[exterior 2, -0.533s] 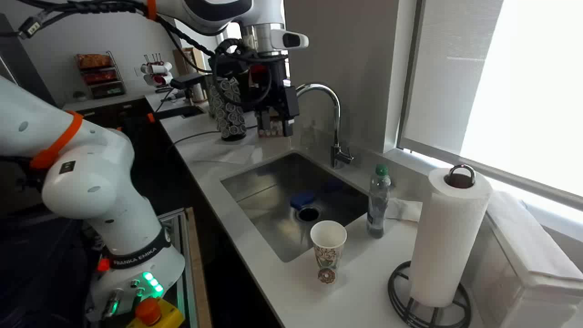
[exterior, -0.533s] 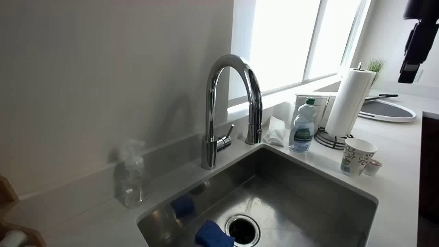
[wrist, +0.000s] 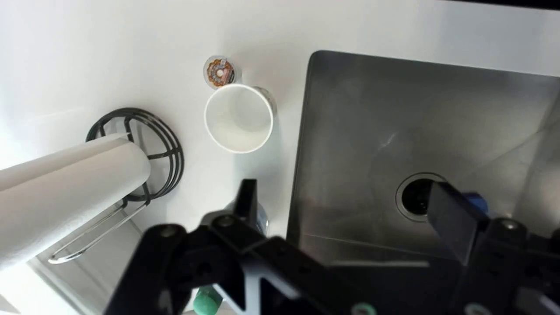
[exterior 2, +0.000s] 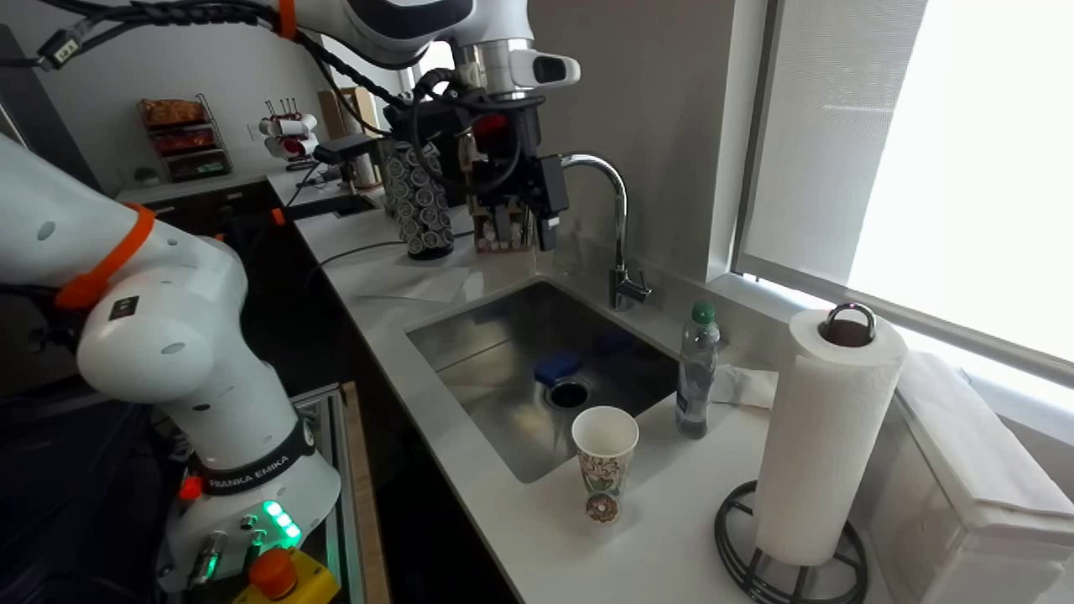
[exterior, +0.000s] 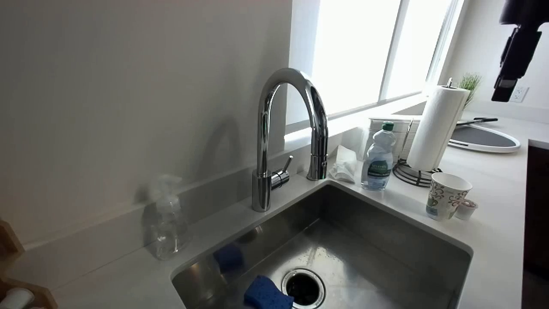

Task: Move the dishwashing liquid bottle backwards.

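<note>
The dishwashing liquid bottle stands upright on the counter beside the sink's corner. It is clear with bluish liquid and a green cap, and shows in both exterior views (exterior: pixel 377 163) (exterior 2: pixel 697 373). In the wrist view its green cap (wrist: pixel 207 302) and part of its body (wrist: pixel 262 218) show behind a finger; the rest is hidden by my gripper. My gripper (wrist: pixel 344 192) is open and empty, fingers wide apart, high above the sink. In an exterior view it hangs left of the faucet (exterior 2: pixel 526 236), well apart from the bottle. Only a dark finger part (exterior: pixel 505 90) shows in an exterior view.
A paper cup (exterior 2: pixel 604 453) and a small pod (wrist: pixel 220 72) stand near the bottle. The paper-towel roll (exterior 2: pixel 826 445) on its wire stand, a crumpled napkin (exterior: pixel 344 165) and a white box (exterior 2: pixel 965 478) are close by. The faucet (exterior: pixel 263 141) rises behind the sink (exterior 2: pixel 470 352).
My gripper has moved slightly right toward the faucet in an exterior view, and slightly left in an exterior view where only its finger shows. The bottle has not moved.
</note>
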